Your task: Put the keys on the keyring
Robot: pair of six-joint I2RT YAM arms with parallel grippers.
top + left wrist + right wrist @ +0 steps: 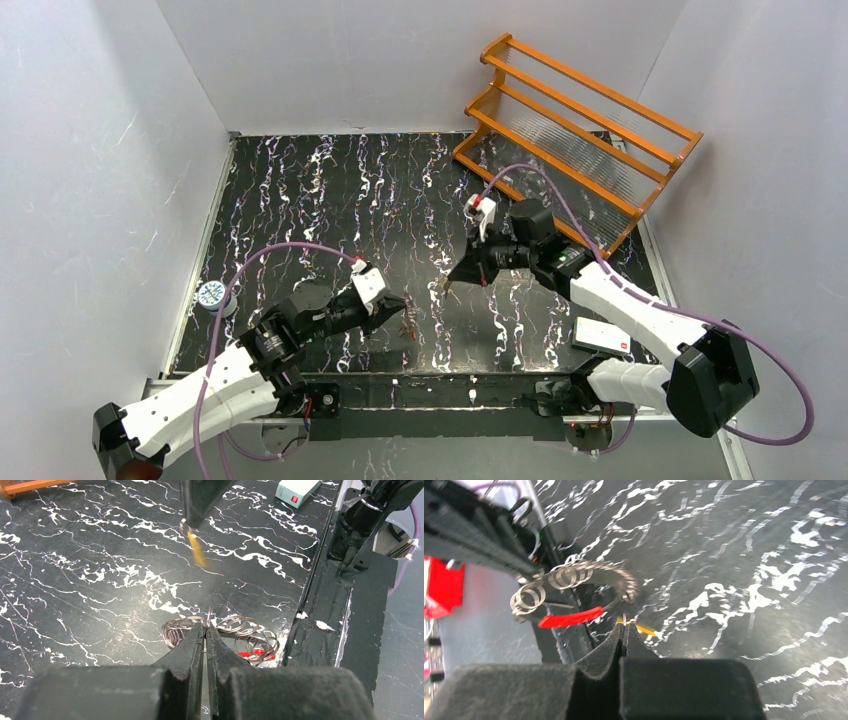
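The keyring (569, 617) is pinched in the closed left claw (206, 628); the right claw (624, 628) is clamped on the brass key (198, 552), just beside the keyring.

Left end effector (206, 626) pinches the keyring (248, 636).

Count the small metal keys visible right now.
1: a brass-coloured key, pinched in the right gripper. Another may be hidden among the coils of the silver wire keyring.

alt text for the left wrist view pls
Left gripper shut on a coiled wire keyring with a red section, over a black marbled table. Beyond it, the right gripper holds a blurred brass key.
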